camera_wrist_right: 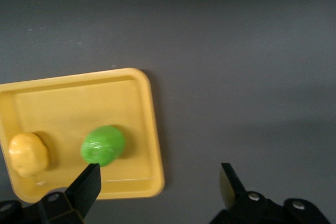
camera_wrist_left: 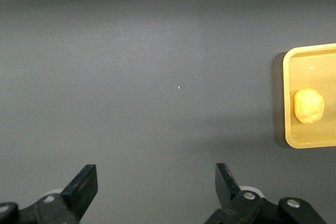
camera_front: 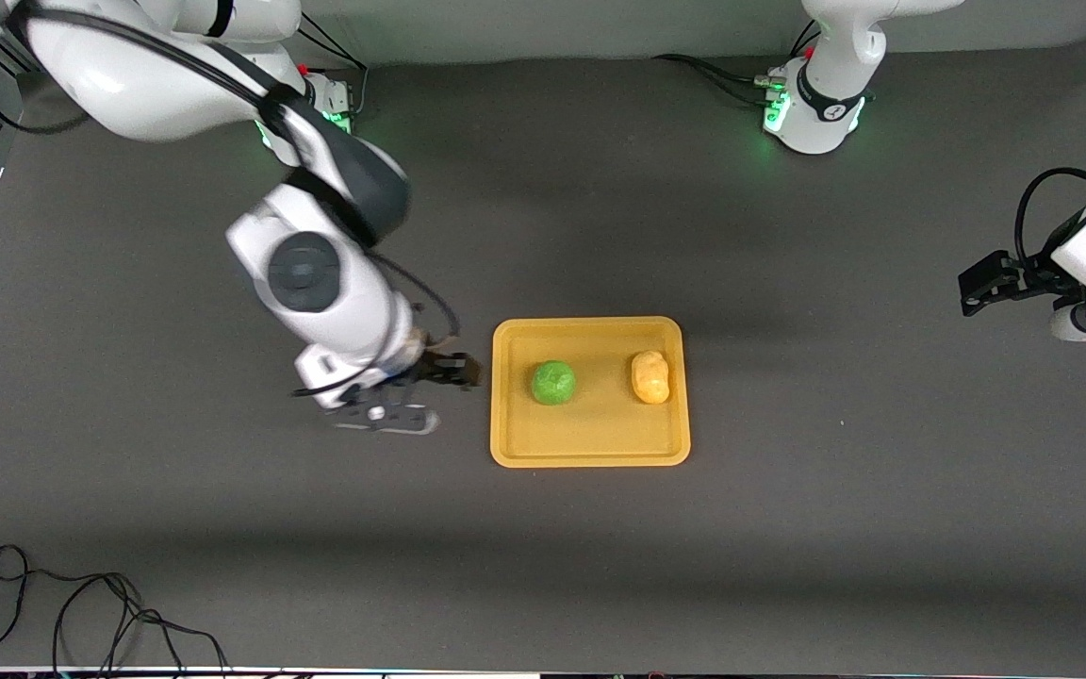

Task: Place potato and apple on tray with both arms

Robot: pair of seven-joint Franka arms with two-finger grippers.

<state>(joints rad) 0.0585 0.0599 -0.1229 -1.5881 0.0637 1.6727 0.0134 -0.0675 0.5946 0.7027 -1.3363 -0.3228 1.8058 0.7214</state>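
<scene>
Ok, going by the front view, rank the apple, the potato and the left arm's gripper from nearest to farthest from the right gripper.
From the right gripper, open beside the tray:
1. apple, on the tray's right-arm side.
2. potato, on the tray's left-arm side.
3. left gripper, open, waiting at the left arm's end.

The apple (camera_front: 553, 383) and potato (camera_front: 650, 376) sit side by side and apart on the tray (camera_front: 590, 455), the apple toward the right arm's end, where the right gripper (camera_front: 449, 371) hangs just beside the tray's rim.

Apple (camera_front: 553, 382), potato (camera_front: 650, 376) on tray (camera_front: 590, 456)
</scene>
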